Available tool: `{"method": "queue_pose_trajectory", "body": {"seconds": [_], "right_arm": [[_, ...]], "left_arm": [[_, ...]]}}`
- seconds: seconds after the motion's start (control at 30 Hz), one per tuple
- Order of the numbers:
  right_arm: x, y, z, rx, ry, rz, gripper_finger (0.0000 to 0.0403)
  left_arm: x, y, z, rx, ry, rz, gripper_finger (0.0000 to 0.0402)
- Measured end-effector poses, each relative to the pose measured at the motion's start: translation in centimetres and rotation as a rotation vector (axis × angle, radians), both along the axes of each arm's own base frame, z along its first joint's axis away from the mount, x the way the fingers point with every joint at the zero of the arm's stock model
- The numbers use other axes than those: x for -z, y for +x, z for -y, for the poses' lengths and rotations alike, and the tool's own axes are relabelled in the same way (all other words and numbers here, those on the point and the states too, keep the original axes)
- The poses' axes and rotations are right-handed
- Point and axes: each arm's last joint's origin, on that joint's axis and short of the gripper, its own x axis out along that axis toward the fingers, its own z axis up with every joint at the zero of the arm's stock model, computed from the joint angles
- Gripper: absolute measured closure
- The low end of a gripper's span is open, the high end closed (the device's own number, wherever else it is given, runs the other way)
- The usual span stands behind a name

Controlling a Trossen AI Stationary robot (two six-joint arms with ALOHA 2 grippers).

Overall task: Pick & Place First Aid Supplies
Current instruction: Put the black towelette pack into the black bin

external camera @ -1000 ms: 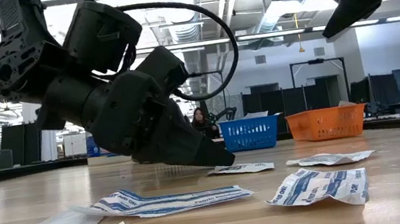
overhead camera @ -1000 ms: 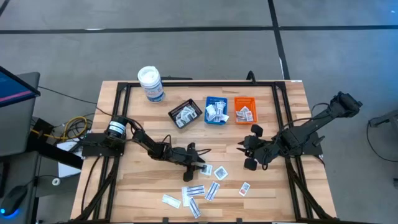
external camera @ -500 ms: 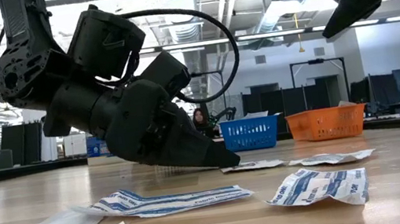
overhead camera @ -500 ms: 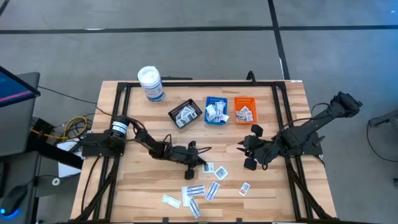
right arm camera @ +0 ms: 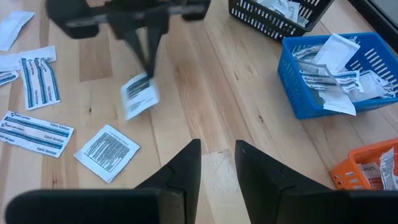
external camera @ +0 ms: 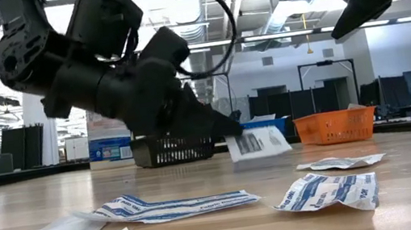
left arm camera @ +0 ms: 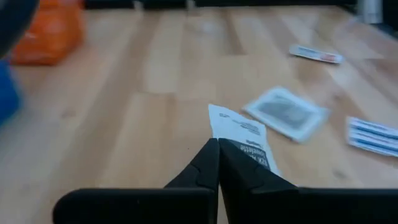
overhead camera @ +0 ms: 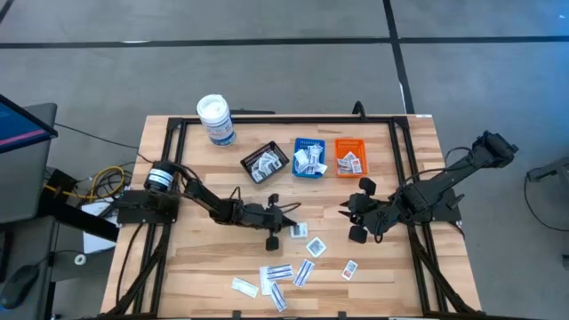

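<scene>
Packet pinched in left gripper above loose packets; black tray behind; right gripper parted, idle.

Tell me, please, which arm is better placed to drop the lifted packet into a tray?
Left. The left tool is already shut on the packet, lifted off the table. The right tool hovers open and empty nearer the orange tray.

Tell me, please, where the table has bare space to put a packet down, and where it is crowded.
Bare wood lies between the white canister and the left hand, which holds a packet. More lies between the trays and the open right hand. The loose packets crowd the near middle edge.
</scene>
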Motion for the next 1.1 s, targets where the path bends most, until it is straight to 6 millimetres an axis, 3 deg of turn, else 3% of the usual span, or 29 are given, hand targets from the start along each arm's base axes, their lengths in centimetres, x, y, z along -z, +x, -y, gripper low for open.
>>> {"method": "queue_pose_trajectory", "body": {"seconds": [0.2,0.5,0.67,0.8,0.93,1.1], "right_arm": [[0.0,0.0,0.0,0.0,0.0,0.001,0.031],[0.0,0.0,0.0,0.002,0.003,0.002,0.031],[0.0,0.0,0.0,0.004,0.003,0.004,0.031],[0.0,0.0,0.0,0.006,0.002,0.006,0.031],[-0.1,0.1,0.0,0.005,0.003,0.009,0.031],[-0.1,0.1,0.1,0.007,0.002,0.009,0.031]], "left_arm": [[-2.2,-1.9,-2.6,-0.177,0.06,-0.031,0.0396],[-5.3,-7.1,-8.9,-0.563,0.09,-0.012,0.0396],[-4.6,-9.6,-12.0,-0.71,0.004,0.002,0.0396],[-2.9,-11.0,-13.4,-0.779,-0.031,-0.042,0.0396],[-1.9,-11.4,-13.8,-0.794,-0.055,-0.076,0.0387],[-2.1,-11.4,-13.8,-0.789,-0.056,-0.057,0.0346]]}}
